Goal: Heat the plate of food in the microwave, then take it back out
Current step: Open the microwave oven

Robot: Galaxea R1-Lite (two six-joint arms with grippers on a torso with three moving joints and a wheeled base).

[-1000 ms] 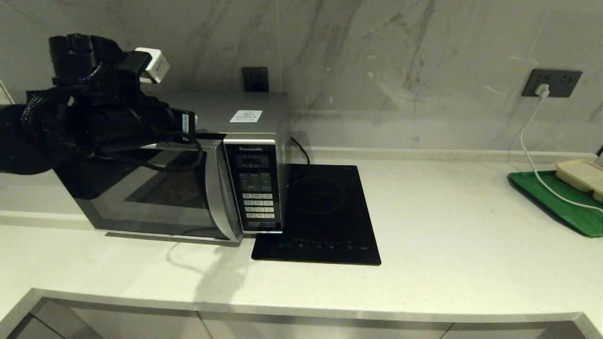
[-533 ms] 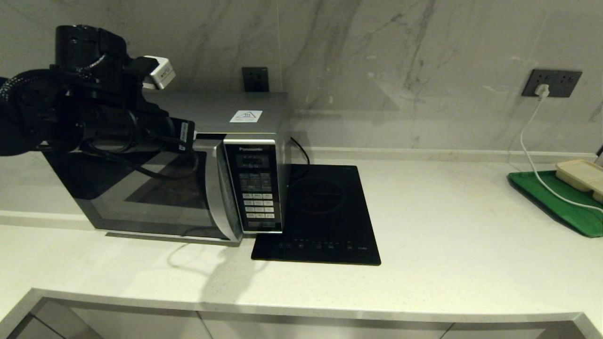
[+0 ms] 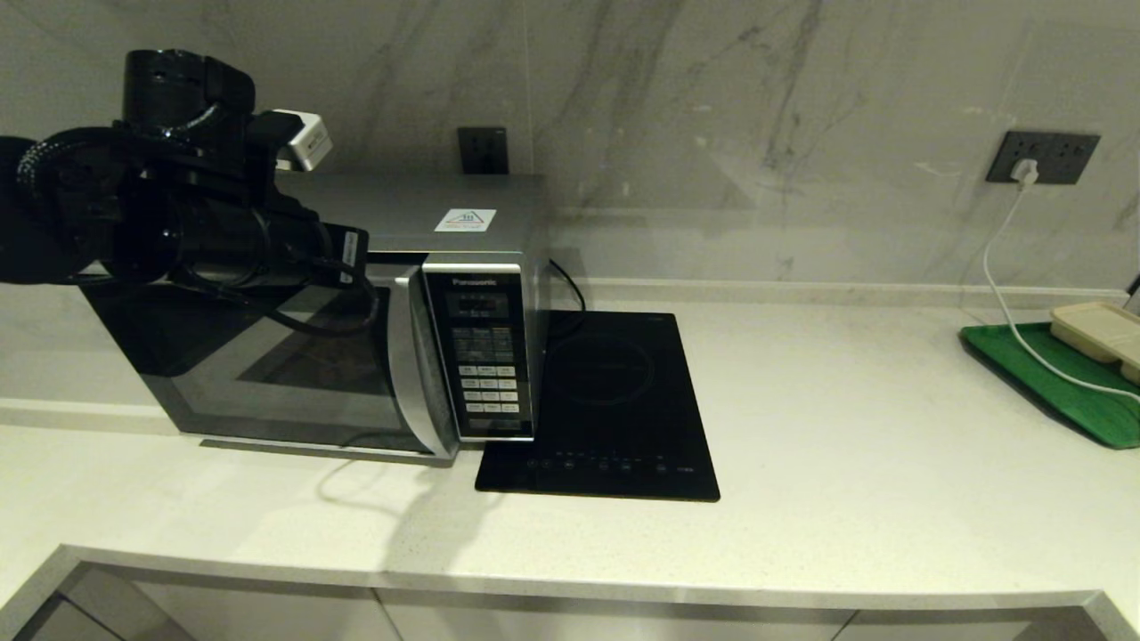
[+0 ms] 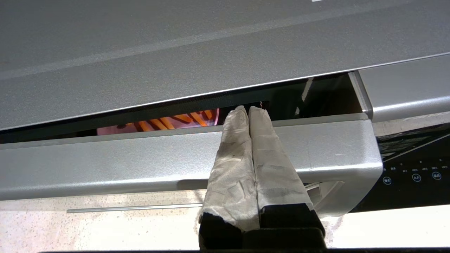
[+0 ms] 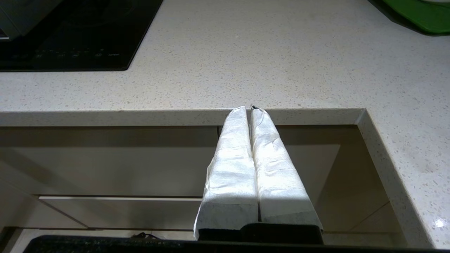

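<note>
The silver microwave stands at the counter's left, its dark glass door ajar by a narrow gap along the top. Through that gap in the left wrist view shows part of the lilac plate of food with orange fries, inside the oven. My left gripper is shut and empty, its taped tips at the gap just above the door's top edge. In the head view the left arm covers the door's upper part. My right gripper hangs shut and empty before the counter's front edge.
A flat black induction cooktop lies right beside the microwave. At the far right a green tray carries a beige compartment tray, with a white cable running down from the wall socket. Cabinet fronts are below the counter.
My left arm has come down and its wrist has shifted slightly to the right along the door's top. The door stays narrowly ajar.
</note>
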